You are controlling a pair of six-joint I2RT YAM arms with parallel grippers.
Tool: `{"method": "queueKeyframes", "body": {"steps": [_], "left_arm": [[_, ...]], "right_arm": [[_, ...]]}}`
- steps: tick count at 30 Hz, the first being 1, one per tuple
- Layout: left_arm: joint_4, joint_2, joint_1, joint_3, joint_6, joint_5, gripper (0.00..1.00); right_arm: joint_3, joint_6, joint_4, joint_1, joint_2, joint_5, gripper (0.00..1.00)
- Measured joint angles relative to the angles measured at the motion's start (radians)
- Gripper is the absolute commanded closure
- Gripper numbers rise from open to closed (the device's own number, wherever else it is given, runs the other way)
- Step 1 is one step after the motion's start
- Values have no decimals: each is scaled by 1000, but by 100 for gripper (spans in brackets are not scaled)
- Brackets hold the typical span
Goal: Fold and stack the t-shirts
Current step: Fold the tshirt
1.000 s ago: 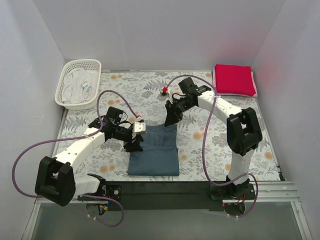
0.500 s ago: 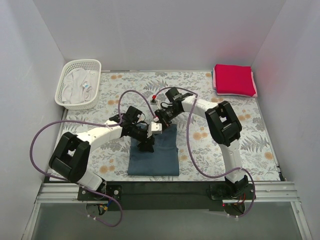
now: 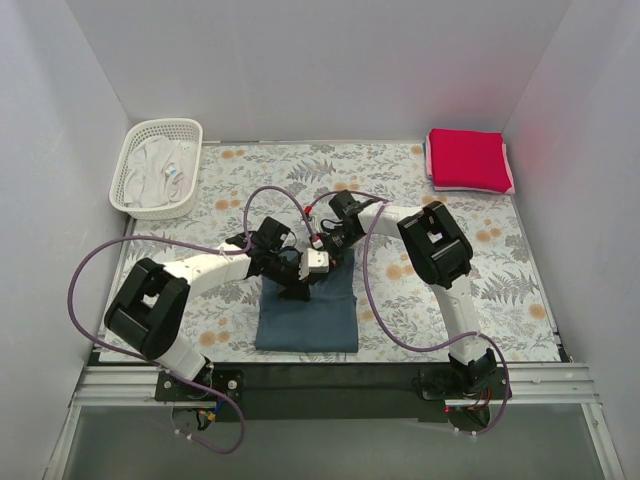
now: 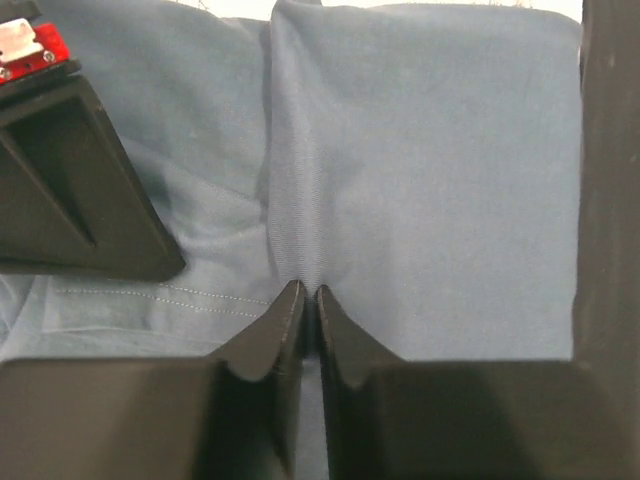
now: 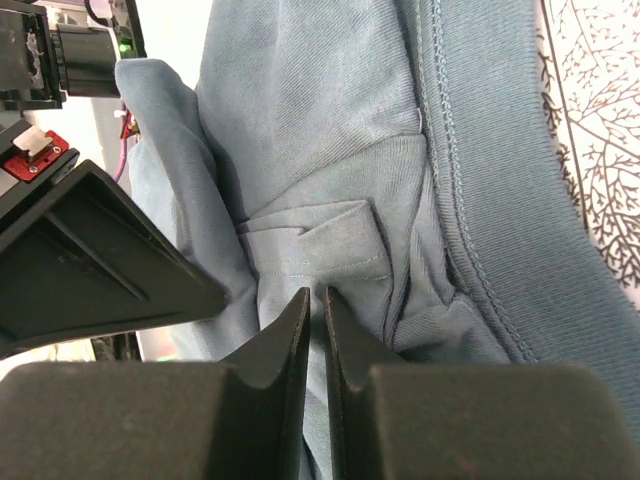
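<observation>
The floral-print cloth [image 3: 480, 270] covers the table. The slate blue t-shirt [image 3: 310, 320] lies folded at 6 o'clock from its centre. The white basket [image 3: 160, 123] sits at 10 o'clock. The red t-shirt [image 3: 466, 158] lies folded at 2 o'clock on the pink t-shirt [image 3: 506, 187]. Near the blue shirt's middle, the left gripper [image 4: 303, 292] pinches a raised ridge of its cloth with jaws nearly closed. The right gripper [image 5: 313, 295] nips a fold near the collar.

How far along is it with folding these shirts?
Done: the red t-shirt lies folded on the pink t-shirt in the far right corner. In hand: the left gripper and the right gripper pinch the blue t-shirt, partly folded mid-table. Remaining: finishing that fold and adding it to the stack.
</observation>
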State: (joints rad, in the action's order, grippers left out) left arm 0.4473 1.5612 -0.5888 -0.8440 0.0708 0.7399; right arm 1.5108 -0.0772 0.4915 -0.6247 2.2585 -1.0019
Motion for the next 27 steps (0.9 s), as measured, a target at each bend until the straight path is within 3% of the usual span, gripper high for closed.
{"method": "queueKeyframes", "body": {"steps": [12,21,27], "left_arm": [[-16,-137,7,5,16,-46,100],[-87,-18,87,-24,63,-72,100],[-130,-11,85,-12,87,-69,100]], "right_arm": [[-30,-6,-31,2,0,-31,85],[-27,-13,-22,-2,-5,-21,85],[71,-61,43,-15,-10,98,83]]}}
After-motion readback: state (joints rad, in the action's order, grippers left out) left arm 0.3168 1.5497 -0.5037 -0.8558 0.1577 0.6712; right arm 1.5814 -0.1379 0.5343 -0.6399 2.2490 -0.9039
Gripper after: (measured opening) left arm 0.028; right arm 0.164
